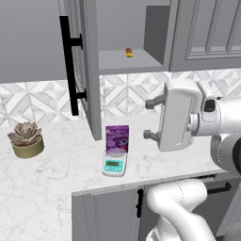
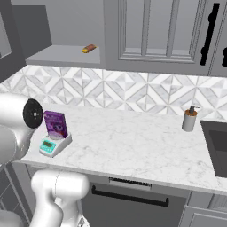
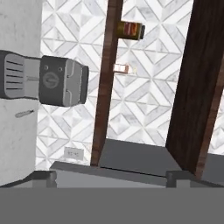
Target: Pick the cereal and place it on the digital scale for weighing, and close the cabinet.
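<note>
Veined marble counter [image 1: 56, 164], matt grey cabinet [image 1: 90, 70], glossy cardboard cereal [image 1: 117, 139]

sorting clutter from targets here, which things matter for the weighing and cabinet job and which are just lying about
Job things:
cereal, standing on the digital scale
cabinet, door open

Lying about:
succulent pot
small orange-red item on the cabinet shelf
soap dispenser

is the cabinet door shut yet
No, the cabinet door stands swung open with its black bar handle facing out, leaving the shelf behind it exposed, in the left base view.
</note>
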Available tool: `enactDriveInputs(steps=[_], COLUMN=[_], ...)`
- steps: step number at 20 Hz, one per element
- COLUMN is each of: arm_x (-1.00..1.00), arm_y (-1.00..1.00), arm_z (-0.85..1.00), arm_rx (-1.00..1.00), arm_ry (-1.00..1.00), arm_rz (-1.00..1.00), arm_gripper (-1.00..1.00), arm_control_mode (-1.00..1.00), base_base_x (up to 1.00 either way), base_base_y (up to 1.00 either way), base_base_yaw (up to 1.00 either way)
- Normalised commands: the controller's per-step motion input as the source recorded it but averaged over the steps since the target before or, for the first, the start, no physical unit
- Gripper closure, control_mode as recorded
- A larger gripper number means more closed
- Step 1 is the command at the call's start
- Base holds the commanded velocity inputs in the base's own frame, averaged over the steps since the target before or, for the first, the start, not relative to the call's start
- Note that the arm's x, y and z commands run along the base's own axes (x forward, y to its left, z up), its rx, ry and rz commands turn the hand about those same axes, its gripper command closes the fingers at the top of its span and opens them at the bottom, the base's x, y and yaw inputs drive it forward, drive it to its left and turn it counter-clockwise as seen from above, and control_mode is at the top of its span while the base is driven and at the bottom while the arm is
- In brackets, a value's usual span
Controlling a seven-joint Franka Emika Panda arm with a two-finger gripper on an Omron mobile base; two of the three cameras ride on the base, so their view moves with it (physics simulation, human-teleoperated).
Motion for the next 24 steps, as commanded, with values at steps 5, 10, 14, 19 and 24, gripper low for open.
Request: enactDriveInputs(steps=[5, 10, 14, 19, 24], arm_x=[-0.77, -1.0, -1.0, -0.4, 0.2], arm_y=[0.97, 0.92, 0.66, 0.77, 0.76], arm_z=[-0.68, -0.69, -0.62, -0.95, -1.0], arm_rx=[0.21, 0.35, 0.38, 0.41, 0.43], arm_ry=[-0.16, -0.23, -0.28, -0.25, -0.13], arm_rz=[-0.18, -0.26, -0.36, -0.24, -0.09], arm_gripper=[-1.0, -1.0, -1.0, -1.0, -1.0], arm_control_mode=[-1.0, -1.0, -1.0, -1.0, -1.0], base_base_x=[0.0, 0.0, 0.0, 0.0, 0.0], base_base_y=[0.0, 0.0, 0.0, 0.0, 0.0], base_base_yaw=[0.0, 0.0, 0.0, 0.0, 0.0])
